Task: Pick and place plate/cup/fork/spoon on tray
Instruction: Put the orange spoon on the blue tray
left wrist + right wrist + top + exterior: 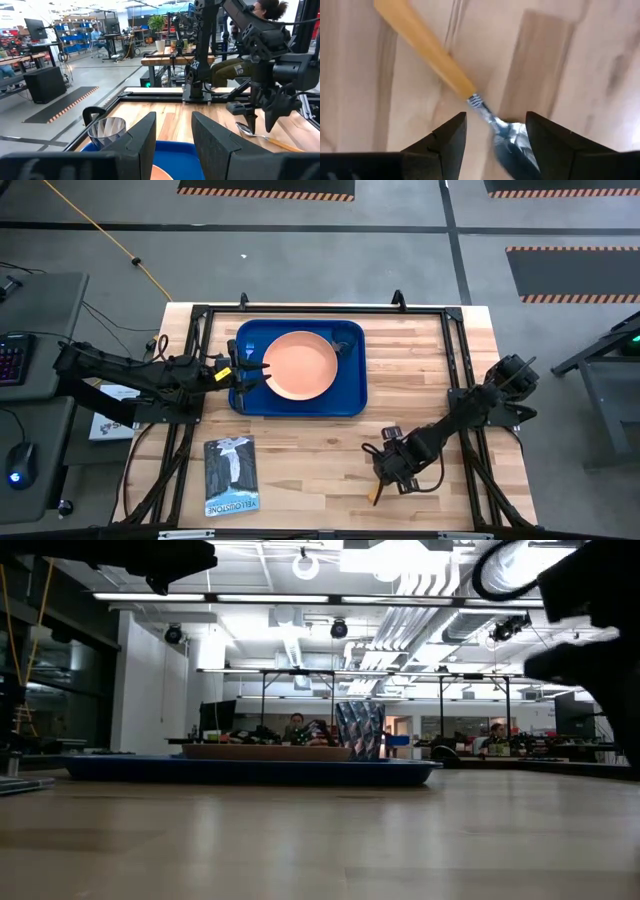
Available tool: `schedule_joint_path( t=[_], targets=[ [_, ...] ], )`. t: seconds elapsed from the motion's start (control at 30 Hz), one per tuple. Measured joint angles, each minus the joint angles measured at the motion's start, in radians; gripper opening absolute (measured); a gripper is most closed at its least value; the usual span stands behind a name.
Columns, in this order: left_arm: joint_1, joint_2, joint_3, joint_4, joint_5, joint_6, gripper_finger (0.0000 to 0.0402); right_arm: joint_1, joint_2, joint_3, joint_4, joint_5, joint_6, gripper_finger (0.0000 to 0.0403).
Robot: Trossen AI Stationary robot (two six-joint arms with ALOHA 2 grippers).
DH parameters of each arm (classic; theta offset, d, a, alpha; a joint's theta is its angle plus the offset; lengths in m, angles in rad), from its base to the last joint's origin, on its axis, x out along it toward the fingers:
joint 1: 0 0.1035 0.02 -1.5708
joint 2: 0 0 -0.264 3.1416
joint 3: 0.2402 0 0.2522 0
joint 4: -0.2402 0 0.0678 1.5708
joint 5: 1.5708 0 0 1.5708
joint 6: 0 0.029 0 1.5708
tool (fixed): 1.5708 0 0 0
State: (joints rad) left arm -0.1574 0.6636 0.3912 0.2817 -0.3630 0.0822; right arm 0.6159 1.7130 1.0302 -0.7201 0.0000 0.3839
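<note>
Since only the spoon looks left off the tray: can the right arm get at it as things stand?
Probably yes. The right pincer hangs open directly over the spoon, its neck between the fingers, which lies alone on bare table with nothing beside it.

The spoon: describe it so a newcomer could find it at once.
On the wooden table, look in front and a little to the right of the blue tray, under the open right end effector. The spoon lies flat there, the only loose utensil, with a yellow-orange handle and silver bowl.

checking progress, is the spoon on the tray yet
No, the spoon lies on the bare wood table under the open right gripper.
</note>
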Motion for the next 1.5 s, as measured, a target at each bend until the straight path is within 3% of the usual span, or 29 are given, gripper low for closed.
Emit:
schedule_joint_path(
  t=[0.13, 0.53, 0.73, 0.87, 1.13, 1.3, 1.5],
  targets=[
    [0.0, 0.0, 0.0, -0.001, 0.0, 0.0, 0.0117, 0.0, 0.0, 0.011, 0.018, 0.026, -0.009, 0.0197],
    [0.0, 0.0, 0.0, -0.016, 0.0, -0.001, 0.0117, 0.002, 0.085, 0.002, 0.04, -0.046, -0.117, 0.0197],
    [0.0, 0.0, 0.0, -0.016, 0.0, -0.001, 0.0117, 0.004, 0.108, 0.004, 0.036, -0.01, -0.141, 0.0191],
    [0.0, 0.0, 0.0, -0.016, 0.0, -0.001, 0.0117, 0.003, 0.107, 0.008, 0.032, -0.001, -0.17, 0.0152],
    [0.0, 0.0, 0.0, -0.016, 0.0, -0.001, 0.0117, 0.0, 0.108, 0.008, 0.03, 0.008, -0.184, 0.0016],
    [0.0, 0.0, 0.0, -0.015, 0.0, -0.001, 0.0117, 0.0, 0.107, 0.038, -0.008, 0.029, -0.186, 0.0023],
    [0.0, 0.0, 0.0, -0.014, 0.0, -0.001, 0.0117, -0.005, 0.07, 0.115, -0.096, 0.24, -0.238, 0.0007]
  ],
)
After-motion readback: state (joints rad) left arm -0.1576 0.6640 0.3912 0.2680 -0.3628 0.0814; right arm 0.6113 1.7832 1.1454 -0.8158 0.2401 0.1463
